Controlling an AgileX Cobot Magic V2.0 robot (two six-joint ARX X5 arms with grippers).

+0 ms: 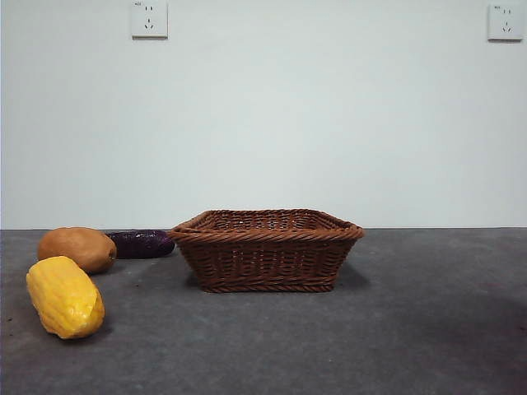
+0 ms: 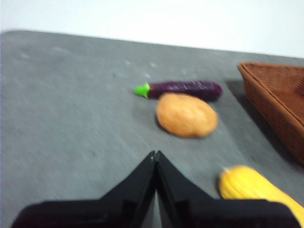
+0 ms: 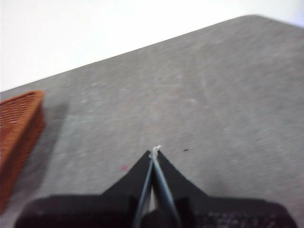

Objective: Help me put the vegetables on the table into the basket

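Three vegetables lie beside the basket (image 1: 265, 249); left gripper (image 2: 155, 154) and right gripper (image 3: 155, 151) closed.

My gripper (image 3: 155, 153) hangs over bare bench (image 3: 199, 95), its two black jaws pressed together tip to tip with nothing between them. The grey, speckled surface runs out to a rounded far corner against the white wall (image 3: 95, 28). Off to one side, well apart from my jaws, a corner of the brown woven basket (image 3: 19, 128) shows, casting a soft shadow beside it.
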